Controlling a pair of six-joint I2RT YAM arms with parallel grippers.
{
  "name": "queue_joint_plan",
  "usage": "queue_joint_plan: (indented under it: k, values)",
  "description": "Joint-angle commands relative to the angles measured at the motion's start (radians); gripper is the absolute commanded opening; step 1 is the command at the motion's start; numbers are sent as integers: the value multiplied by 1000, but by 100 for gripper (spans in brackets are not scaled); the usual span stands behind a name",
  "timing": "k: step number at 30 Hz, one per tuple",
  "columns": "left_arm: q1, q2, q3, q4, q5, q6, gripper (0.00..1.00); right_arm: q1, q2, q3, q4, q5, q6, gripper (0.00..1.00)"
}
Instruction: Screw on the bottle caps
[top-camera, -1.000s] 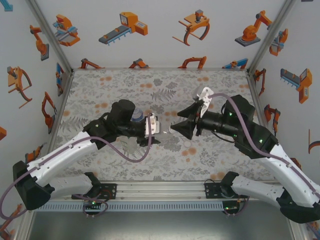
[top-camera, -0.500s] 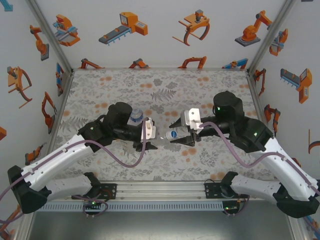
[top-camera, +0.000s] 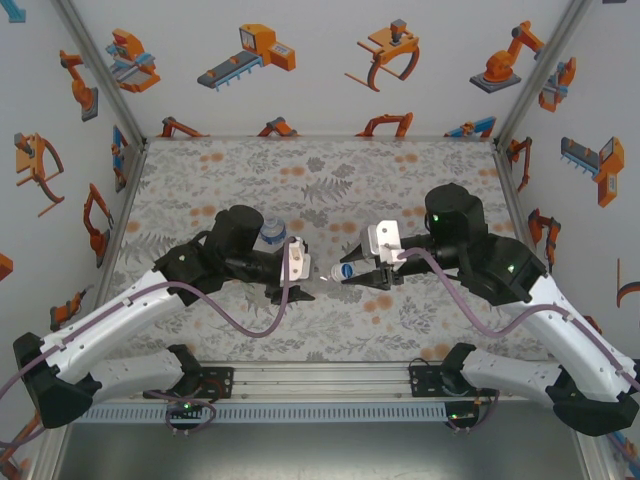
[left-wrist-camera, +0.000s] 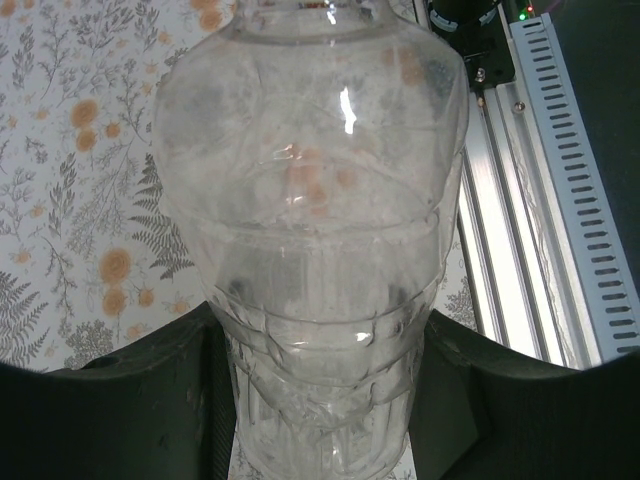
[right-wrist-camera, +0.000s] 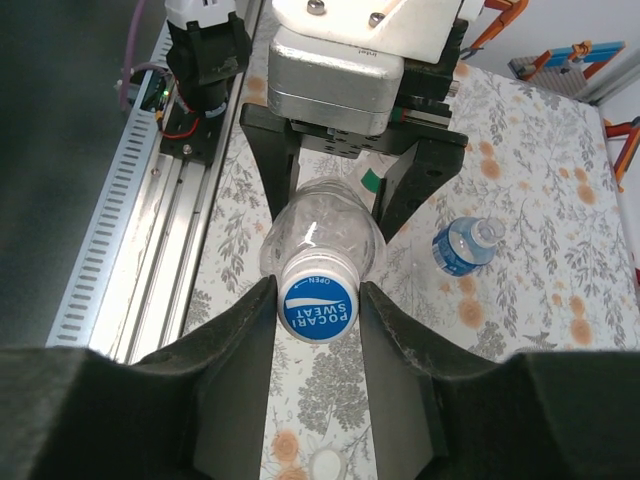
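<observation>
Clear bottle (left-wrist-camera: 310, 250), level, neck toward 3 o'clock in the top view, with a blue-topped cap (right-wrist-camera: 318, 305) on its neck. Blue-labelled bottle (top-camera: 272, 236) at its 10 o'clock. Loose white cap (right-wrist-camera: 325, 462) at 6 o'clock of the capped neck, right wrist view.

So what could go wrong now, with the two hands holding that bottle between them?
The cap sits between the right hand's fingers, at the bottle's neck. If it sits tilted there, it could cross-thread or jam. The clear bottle looks thin, and the left hand grips only its body, so it might twist or crumple when the cap turns.
</observation>
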Motion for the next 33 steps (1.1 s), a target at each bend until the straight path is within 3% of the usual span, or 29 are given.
queue_joint_plan:
  k: [1,5,8,11,14,21,23,30,33]
  values:
    - [-8,-19,10,-9,22,8,0,5,-5,9,3,5,-20,30]
    - [-8,-13,16,-4,6,3,0,7,-9,-7,18,57,25,16]
    - [-8,-5,2,65,-29,-31,0,6,-26,-49,90,143,169,8]
    - [-9,11,-23,158,-43,-57,0,7,-51,-115,216,312,448,0]
    - [-13,37,-29,224,-84,-72,0,7,-57,-145,247,492,735,0]
    - [-15,113,-13,305,-201,-66,0,4,-69,-175,100,848,1443,0]
    - [-16,131,-6,313,-209,-62,0,3,-77,-184,63,897,1591,0]
    - [-15,169,13,318,-187,-57,0,3,-48,-172,55,879,1551,1]
    - [-15,169,23,293,-165,-46,0,3,-48,-157,80,851,1428,30]
